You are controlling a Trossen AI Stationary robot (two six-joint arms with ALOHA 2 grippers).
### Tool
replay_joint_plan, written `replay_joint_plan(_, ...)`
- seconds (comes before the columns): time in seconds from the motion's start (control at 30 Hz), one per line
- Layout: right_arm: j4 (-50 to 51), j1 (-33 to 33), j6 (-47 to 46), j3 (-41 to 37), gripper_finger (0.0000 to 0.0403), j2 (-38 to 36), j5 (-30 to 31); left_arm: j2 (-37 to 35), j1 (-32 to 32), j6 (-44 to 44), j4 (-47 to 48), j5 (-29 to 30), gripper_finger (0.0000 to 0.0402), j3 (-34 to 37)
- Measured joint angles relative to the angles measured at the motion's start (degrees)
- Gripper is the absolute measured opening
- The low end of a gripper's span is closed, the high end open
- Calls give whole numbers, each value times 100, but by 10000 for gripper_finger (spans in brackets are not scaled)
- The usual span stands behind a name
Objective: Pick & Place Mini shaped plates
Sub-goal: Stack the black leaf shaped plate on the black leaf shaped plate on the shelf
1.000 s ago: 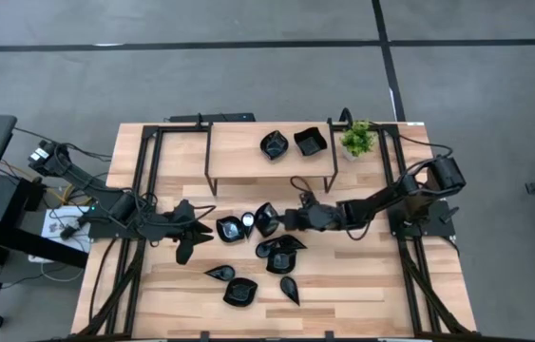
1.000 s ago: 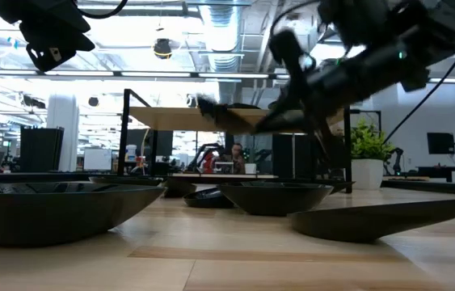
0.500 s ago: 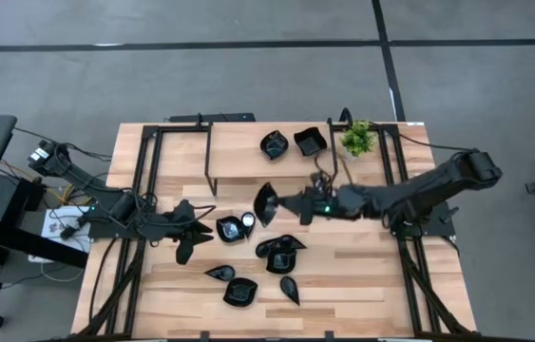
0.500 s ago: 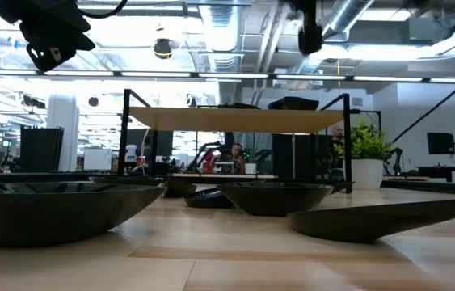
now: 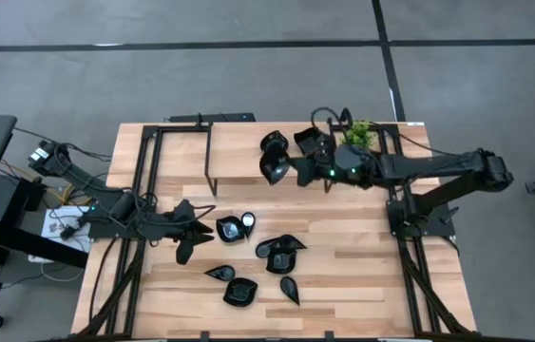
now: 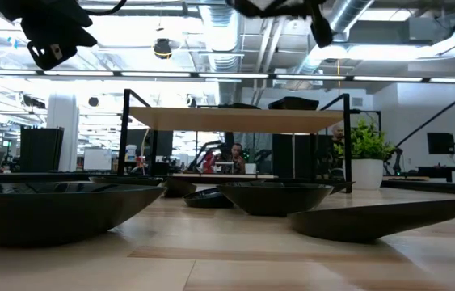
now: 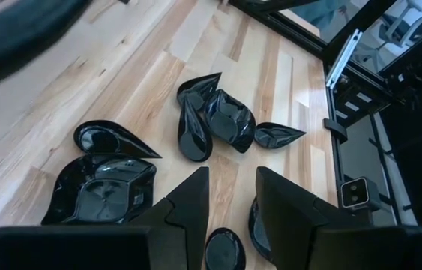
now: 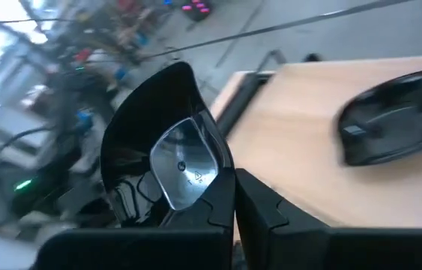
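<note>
Right gripper (image 5: 291,169) clenched on the rim of a glossy black mini plate (image 5: 270,168), carried tilted on edge above the raised shelf (image 5: 234,152) at the table's far edge. In the right wrist view, fingers pinched tight on the held plate (image 8: 162,161), its hollow side facing the camera. Straight ahead of the held plate, toward the shelf's middle, a scalloped plate (image 5: 274,143) already resting on the shelf; a square plate (image 5: 308,142) just behind the gripper, partly covered by the arm. Bare shelf wood lying on the held plate's far side from the arm, toward the shelf's left end; the held plate heading toward the scalloped plate instead. Right arm plainly nearer to the shelf.

Left gripper (image 5: 194,234) low over the table's left-middle, fingers parted, grasping nothing visible, with a teardrop plate (image 7: 224,250) showing between the fingertips in the left wrist view. Remaining plates clustered near the table's centre and front edge (image 5: 277,256).

Hard to judge: height of the held plate above the shelf, its full outline, and whether it overlaps the scalloped plate. Potted plant (image 5: 357,136) partly hidden behind the right arm.
</note>
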State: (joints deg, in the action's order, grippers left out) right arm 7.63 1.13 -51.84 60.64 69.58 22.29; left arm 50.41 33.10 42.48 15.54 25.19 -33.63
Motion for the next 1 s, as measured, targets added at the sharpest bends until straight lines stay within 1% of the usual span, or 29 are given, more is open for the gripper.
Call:
replay_joint_plan(0.1,461,475,-13,168,1,0,-201,0,2,-2,-19,0,113,0)
replay_joint_plan(0.2,540,958,-13,349,1,94,-496,0,1,-10,-19,0,113,0)
replay_joint_plan(0.27,660,1277,-10,500,1,224,-864,0,2,-13,-19,0,113,0)
replay_joint_plan(0.33,741,1542,-10,789,1,465,-1335,0,0,-15,-21,0,113,0)
replay_joint_plan(0.4,1033,1757,84,1124,1,767,-1709,0,2,-15,-23,0,113,0)
replay_joint_plan(0.5,1723,1985,361,1780,1,1312,-2038,0,2,-17,-23,0,113,0)
replay_joint_plan(0.67,3219,2172,880,2923,1,2042,-2083,0,2,-13,-19,-28,113,0)
replay_joint_plan(0.73,3596,2218,939,3259,1,2263,-2077,0,2,-11,-21,-102,113,0)
replay_joint_plan(0.83,3757,2266,975,3582,1,2476,-2081,0,2,-15,-21,-118,113,0)
replay_joint_plan(0.93,3777,2291,951,3694,1,2636,-2088,0,2,-15,-21,-116,113,0)
replay_joint_plan(1.0,3963,2328,939,3690,1,2742,-2098,0,2,-14,-21,-116,113,0)
